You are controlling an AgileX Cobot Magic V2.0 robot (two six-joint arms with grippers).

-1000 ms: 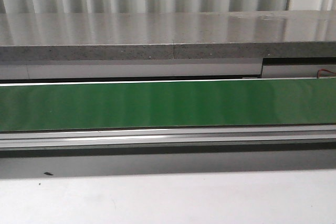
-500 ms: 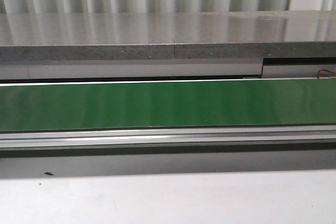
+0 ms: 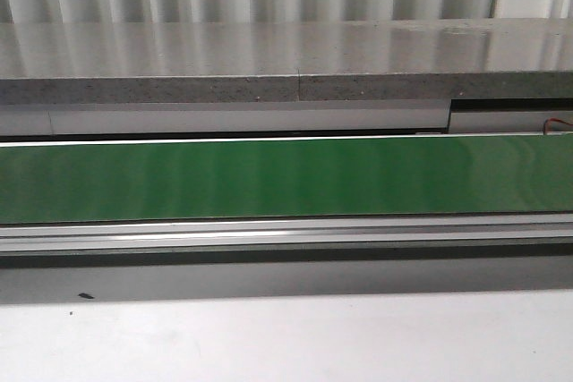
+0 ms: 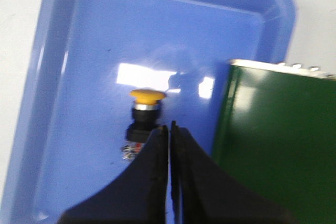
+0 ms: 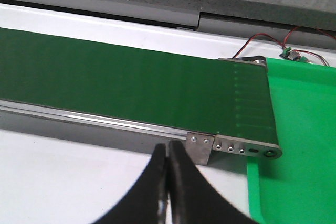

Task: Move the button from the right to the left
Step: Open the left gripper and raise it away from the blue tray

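Lying on its side on the floor of a blue tray [image 4: 58,77]: the button [image 4: 143,116], yellow mushroom head pointing away from the left gripper [image 4: 171,128], black collar and blocky rear body nearest the fingertips. Well below the tips of the left gripper's black fingers [image 4: 152,156], slightly off to one side of them, rear body partly hidden behind one finger; not between the jaws. Left jaws pressed together with only a thin slit showing, clamping nothing. On the tray's other side, the end of the green conveyor belt [image 4: 273,145], overlapping the tray's edge, apart from the button. Right gripper [image 5: 168,148] likewise clenched shut on nothing, hovering over white table surface [image 5: 63,177] just short of the belt's metal side rail [image 5: 94,119], near the belt's end bracket [image 5: 201,148]. Past that end of the belt, a green tray [image 5: 299,145], with red and black wires [image 5: 262,40] at its far corner. In the front view, only the green belt [image 3: 286,176] across the width, a grey stone-like ledge [image 3: 269,60] behind it, and no button or gripper visible.
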